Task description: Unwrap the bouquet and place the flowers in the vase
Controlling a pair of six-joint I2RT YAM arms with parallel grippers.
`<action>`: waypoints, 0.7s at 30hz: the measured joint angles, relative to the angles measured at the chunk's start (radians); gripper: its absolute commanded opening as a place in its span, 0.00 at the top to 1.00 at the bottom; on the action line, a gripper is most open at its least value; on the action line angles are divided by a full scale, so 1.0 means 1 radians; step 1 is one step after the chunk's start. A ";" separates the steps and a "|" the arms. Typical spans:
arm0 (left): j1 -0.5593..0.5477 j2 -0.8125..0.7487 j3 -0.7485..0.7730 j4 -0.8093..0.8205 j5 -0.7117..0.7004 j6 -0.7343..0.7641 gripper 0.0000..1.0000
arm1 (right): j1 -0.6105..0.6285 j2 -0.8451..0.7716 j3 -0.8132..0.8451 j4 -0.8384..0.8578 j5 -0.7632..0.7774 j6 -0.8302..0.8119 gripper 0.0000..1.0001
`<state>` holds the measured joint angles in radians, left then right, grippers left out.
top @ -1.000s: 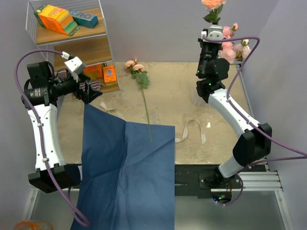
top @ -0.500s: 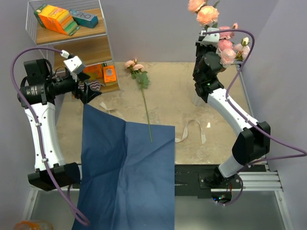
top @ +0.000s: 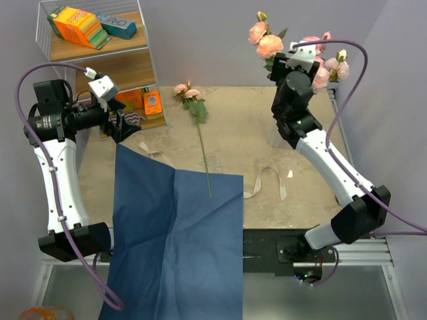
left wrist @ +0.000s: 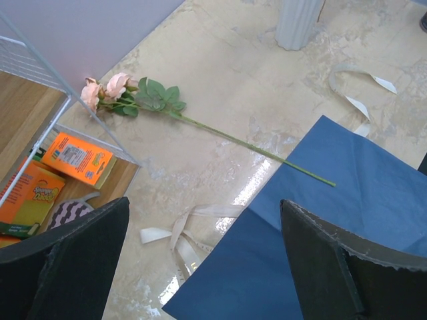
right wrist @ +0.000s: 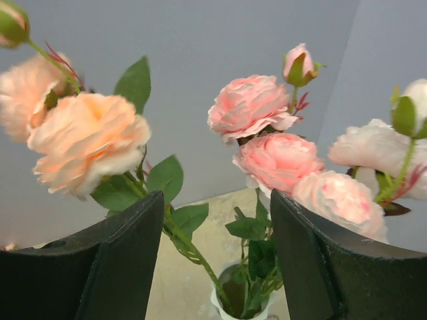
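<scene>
The bouquet is undone: its blue paper [top: 177,227] [left wrist: 347,220] lies spread flat, hanging over the table's front edge. Several pink flowers [top: 267,41] [right wrist: 273,160] stand in the white vase [right wrist: 240,312] [left wrist: 298,23] at the back right. A peach rose [right wrist: 87,140] leans left, its stem reaching into the vase. My right gripper [right wrist: 217,200] [top: 298,57] hangs open above the vase mouth, stems and leaves between its fingers but untouched. One more rose [top: 190,93] [left wrist: 110,90] lies on the table. My left gripper [left wrist: 203,207] [top: 123,127] is open and empty above the paper's far left corner.
A cream ribbon [top: 267,181] [left wrist: 357,87] lies right of the paper, another piece [left wrist: 180,230] at its far left corner. A wire shelf [top: 100,60] with orange boxes [left wrist: 80,159] stands at the back left. Walls close in behind and at the right.
My right gripper has opened and let go of the peach rose, which has dropped lower and tipped left in the vase. The left arm has not moved.
</scene>
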<state>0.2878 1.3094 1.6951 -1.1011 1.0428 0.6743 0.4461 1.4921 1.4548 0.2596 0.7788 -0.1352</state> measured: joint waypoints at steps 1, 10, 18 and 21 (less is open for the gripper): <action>0.000 0.000 0.002 -0.001 0.000 0.000 0.01 | 0.003 -0.016 0.002 -0.011 0.009 0.008 0.31; 0.000 0.002 0.025 -0.016 -0.008 -0.006 0.01 | 0.167 -0.092 0.132 -0.009 0.040 -0.010 0.28; 0.000 0.004 0.041 0.045 -0.028 -0.098 0.01 | 0.401 -0.035 0.293 -0.031 0.036 -0.153 0.15; 0.000 0.016 0.034 0.067 -0.046 -0.124 0.01 | 0.445 0.062 0.366 -0.154 -0.041 -0.105 0.16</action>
<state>0.2878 1.3258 1.7290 -1.0344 0.9966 0.5507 0.8913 1.5539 1.8210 0.1059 0.7380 -0.2405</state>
